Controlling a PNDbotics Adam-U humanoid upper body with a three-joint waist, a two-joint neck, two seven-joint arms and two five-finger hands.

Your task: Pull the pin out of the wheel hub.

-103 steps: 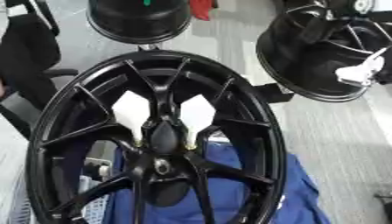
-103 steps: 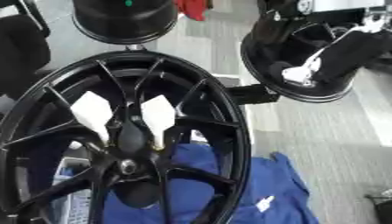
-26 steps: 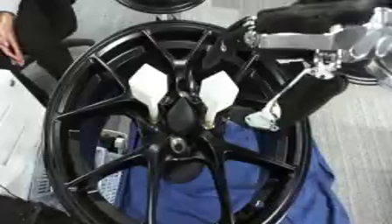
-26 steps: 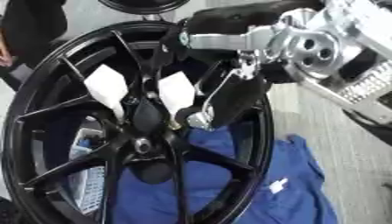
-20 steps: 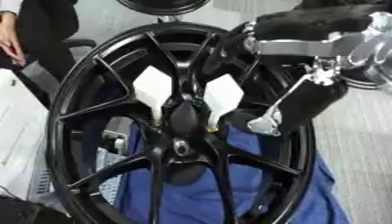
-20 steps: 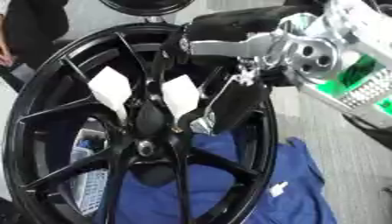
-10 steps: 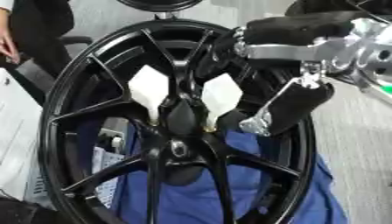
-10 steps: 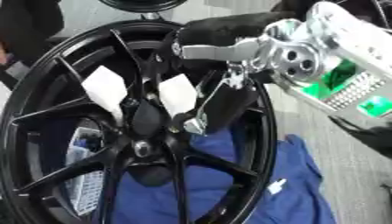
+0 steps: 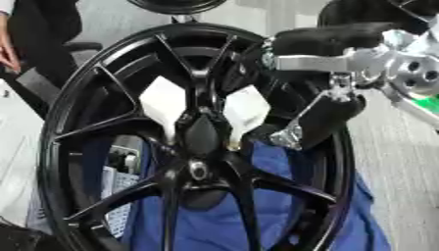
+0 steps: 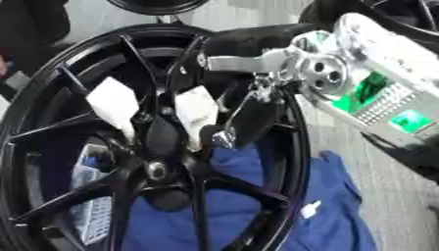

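Observation:
A big black spoked wheel hub stands tilted and fills both views. Its centre bore lies below a dark oval cap. A small yellowish thing, maybe the pin, sits just right of that cap. My right hand reaches in from the upper right over the rim. It is open, its black fingers bent, the upper one reaching left and then curling down. Their silver tip hangs close to the yellowish thing, and I cannot tell whether they touch. My left hand is out of view.
Two white wedge shapes show between the upper spokes. A blue cloth lies under the wheel. Other black wheels stand at the top and upper right. A person in dark clothes sits at the upper left.
My right arm has come in over the wheel from the upper right. Over the last second its fingers moved slightly down-left toward the hub centre. The camera shifted a little.

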